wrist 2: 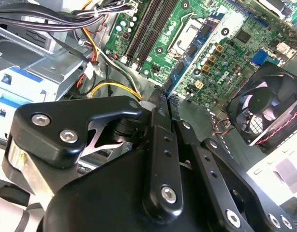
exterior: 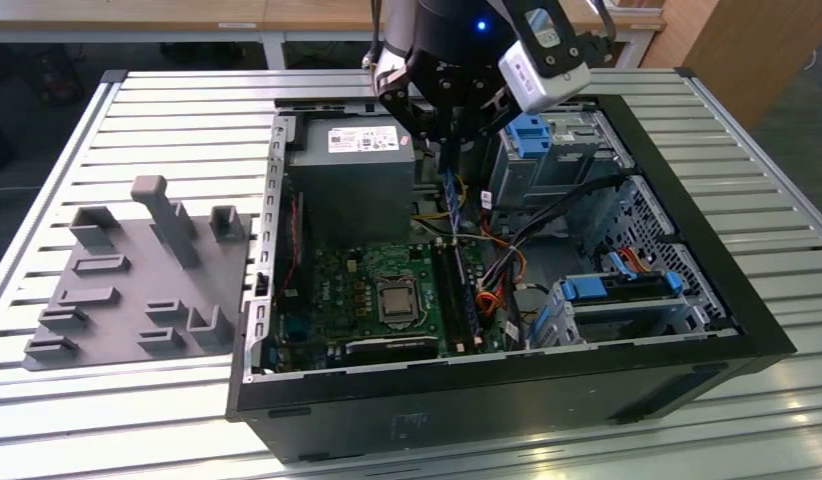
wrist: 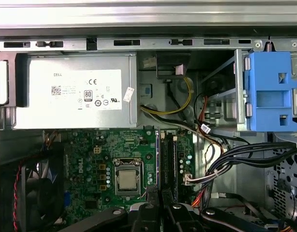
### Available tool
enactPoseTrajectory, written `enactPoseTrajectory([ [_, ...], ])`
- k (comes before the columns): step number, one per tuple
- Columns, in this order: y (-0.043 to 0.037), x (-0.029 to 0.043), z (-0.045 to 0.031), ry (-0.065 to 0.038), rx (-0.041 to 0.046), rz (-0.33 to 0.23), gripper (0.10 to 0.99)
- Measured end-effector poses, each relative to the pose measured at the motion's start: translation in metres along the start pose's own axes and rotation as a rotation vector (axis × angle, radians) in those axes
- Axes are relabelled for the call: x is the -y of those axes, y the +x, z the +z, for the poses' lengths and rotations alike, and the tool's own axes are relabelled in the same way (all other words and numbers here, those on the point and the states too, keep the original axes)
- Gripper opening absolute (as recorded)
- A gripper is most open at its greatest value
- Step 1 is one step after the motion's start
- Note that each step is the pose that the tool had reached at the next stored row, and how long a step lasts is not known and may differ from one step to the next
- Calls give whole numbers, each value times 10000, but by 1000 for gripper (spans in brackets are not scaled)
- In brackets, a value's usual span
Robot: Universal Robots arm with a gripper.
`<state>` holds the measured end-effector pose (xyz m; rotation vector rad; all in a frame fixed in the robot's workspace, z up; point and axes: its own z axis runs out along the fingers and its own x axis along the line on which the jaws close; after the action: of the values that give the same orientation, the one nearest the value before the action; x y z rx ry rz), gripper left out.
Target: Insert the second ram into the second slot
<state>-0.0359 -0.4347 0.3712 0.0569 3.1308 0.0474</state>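
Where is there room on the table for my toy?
The table is bare between the grey tray and its far edge, and between the tray and its near edge. Inside the computer case, cables crowd everything.

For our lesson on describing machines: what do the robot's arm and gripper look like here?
The arm is glossy black and rounded, with a small blue light glowing on it and a white, boxy camera housing mounted beside the wrist. The gripper is matte black, built from flat linkage bars with rounded ends, pinned by silver screw heads.
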Motion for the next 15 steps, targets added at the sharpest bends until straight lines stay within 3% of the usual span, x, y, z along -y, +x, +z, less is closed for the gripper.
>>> enactPoseTrajectory([
  [11,0,1,20,1,0,12,137],
  [15,0,1,23,4,12,379,137],
])
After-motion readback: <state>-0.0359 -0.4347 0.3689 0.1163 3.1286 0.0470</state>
